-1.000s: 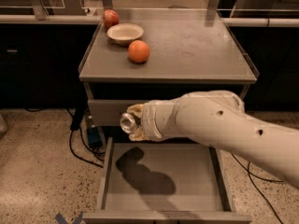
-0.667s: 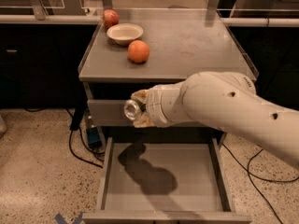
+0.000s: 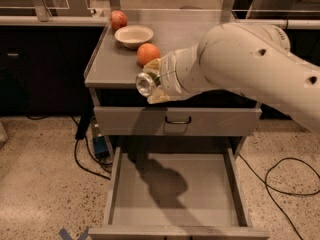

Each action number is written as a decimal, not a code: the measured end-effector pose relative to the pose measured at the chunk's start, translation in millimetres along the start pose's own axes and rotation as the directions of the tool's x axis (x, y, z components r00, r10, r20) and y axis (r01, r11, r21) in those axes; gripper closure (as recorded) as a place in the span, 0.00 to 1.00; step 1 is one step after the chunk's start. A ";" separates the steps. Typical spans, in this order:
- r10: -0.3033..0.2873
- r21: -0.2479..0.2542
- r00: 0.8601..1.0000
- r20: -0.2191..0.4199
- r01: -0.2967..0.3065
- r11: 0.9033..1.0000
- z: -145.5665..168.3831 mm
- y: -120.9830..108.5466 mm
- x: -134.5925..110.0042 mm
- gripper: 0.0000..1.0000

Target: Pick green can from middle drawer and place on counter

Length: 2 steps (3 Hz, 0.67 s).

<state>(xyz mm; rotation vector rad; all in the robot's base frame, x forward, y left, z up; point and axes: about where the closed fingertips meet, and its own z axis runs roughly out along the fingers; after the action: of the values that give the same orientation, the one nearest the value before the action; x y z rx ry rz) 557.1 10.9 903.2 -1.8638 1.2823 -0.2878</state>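
Camera view, listed near to far.

1. Middle drawer point(image 3: 175, 204): pulled fully open, grey floor and low side walls. Its front lip is cut off at the bottom edge. A dark shadow point(image 3: 162, 181) of the arm lies across the floor.
2. Blue tape mark point(image 3: 70, 233) on the speckled floor, left of the drawer and partly cut off.
3. Black cables: one point(image 3: 80, 156) left of the cabinet, one point(image 3: 287, 181) looping on the right. A small blue item beside the left cable is too dim to identify.
4. Closed drawer front point(image 3: 130, 121) with a black handle point(image 3: 177, 120), above the open drawer.
5. Gripper point(image 3: 150, 84): pale fingers clamped on the green can point(image 3: 144, 84). It is held in the air at the counter's front edge, above the closed drawer front and clear of the open drawer.
6. Green can: lying sideways in the grip, round silver end toward the camera. The body and any label are hidden inside the gripper.
7. Arm point(image 3: 250, 59): thick and white, entering from the right, covering part of the counter and cut off at the right edge.
8. Counter point(image 3: 195, 31): flat grey top with thin side rims.
9. Orange point(image 3: 147, 53): near the counter's front left, just behind the gripper.
10. Bowl point(image 3: 133, 35): pale and shallow, behind the orange.
11. Red fruit point(image 3: 118, 20): at the far left corner.
12. Dark benches point(image 3: 45, 20) with white edges behind, cut off at the top.
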 end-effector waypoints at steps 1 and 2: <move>0.000 0.000 1.000 0.000 0.000 1.000 0.0 0.0 0.0 1.00; -0.017 0.006 1.000 -0.011 0.017 1.000 6.5 -8.3 9.4 1.00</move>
<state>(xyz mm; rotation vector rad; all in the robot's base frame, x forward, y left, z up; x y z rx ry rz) 570.7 7.2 902.8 -1.8713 1.2726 -0.3112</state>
